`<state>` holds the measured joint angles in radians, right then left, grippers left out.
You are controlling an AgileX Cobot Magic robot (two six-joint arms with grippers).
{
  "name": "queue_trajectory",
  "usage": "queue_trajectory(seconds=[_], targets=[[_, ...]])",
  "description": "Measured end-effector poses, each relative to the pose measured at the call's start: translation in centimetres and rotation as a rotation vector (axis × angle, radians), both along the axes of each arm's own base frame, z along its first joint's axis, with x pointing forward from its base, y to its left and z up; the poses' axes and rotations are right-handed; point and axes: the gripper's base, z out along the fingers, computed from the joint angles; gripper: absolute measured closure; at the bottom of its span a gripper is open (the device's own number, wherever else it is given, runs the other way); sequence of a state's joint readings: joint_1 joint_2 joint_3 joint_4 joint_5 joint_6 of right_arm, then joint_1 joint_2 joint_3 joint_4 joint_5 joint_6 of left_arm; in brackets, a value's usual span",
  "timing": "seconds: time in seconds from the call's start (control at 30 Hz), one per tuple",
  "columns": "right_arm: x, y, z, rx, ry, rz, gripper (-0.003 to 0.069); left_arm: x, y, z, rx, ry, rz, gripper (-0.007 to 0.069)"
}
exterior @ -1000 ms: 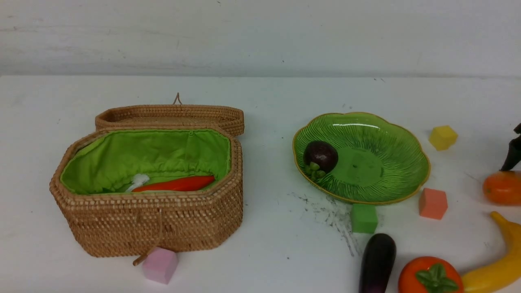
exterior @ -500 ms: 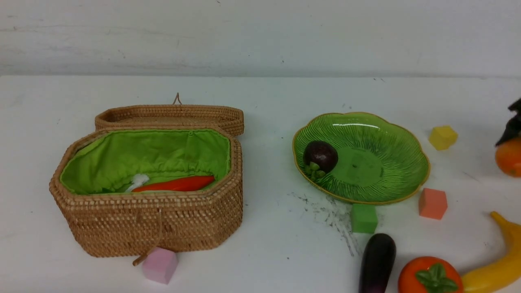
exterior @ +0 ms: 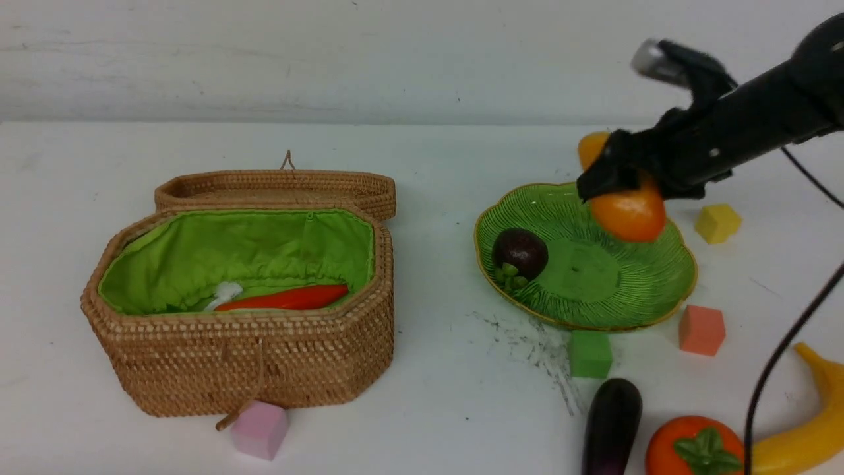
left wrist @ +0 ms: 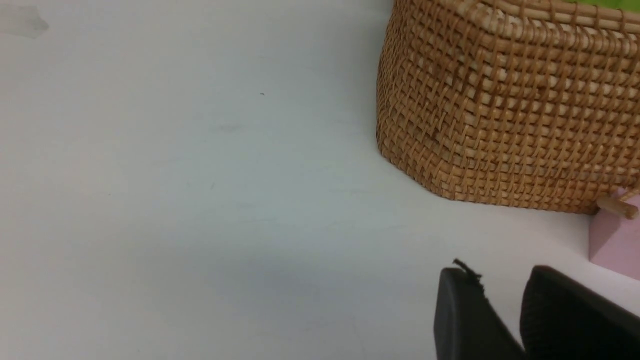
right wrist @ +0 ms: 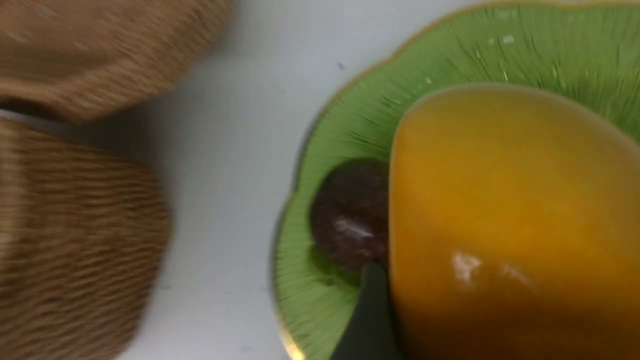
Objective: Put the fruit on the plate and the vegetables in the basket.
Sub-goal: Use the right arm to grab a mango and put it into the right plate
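Observation:
My right gripper [exterior: 616,191] is shut on the orange mango [exterior: 630,212] and holds it in the air above the far side of the green plate [exterior: 659,290]. In the right wrist view the mango [right wrist: 510,215] fills the space beside one dark finger [right wrist: 370,320]. The maroon mangosteen [exterior: 519,253] lies on the plate's left side. The open wicker basket [exterior: 250,356] holds the red chili [exterior: 283,298]. The eggplant [exterior: 612,422], the tomato-like piece [exterior: 695,448] and the banana [exterior: 801,435] lie at the near right. My left gripper [left wrist: 500,280] hovers narrowly open and empty over bare table near the basket's corner [left wrist: 500,110].
Foam cubes lie about: yellow [exterior: 717,223], salmon [exterior: 701,328] and green [exterior: 589,353] around the plate, pink [exterior: 259,430] at the basket's front. The basket lid [exterior: 277,188] lies open behind it. A black cable [exterior: 771,369] hangs over the near right.
My right gripper lifted the mango off the table at the far right and carried it left, over the plate. Everything else stayed put.

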<state>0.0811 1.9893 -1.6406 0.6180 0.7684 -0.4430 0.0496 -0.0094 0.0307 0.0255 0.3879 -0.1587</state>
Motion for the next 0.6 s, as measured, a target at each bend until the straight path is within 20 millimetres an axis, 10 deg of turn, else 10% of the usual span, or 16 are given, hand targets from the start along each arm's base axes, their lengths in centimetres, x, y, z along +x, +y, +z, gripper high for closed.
queue_trajectory(seconds=[0.27, 0.6], targets=[[1.8, 0.1, -4.3, 0.003, 0.078, -0.205, 0.0078, 0.0, 0.0, 0.0, 0.000, 0.000, 0.000, 0.0438], [1.9, -0.1, -4.7, -0.006, 0.093, -0.222, -0.0018, 0.0, 0.0, 0.0, 0.000, 0.000, 0.000, 0.0429]])
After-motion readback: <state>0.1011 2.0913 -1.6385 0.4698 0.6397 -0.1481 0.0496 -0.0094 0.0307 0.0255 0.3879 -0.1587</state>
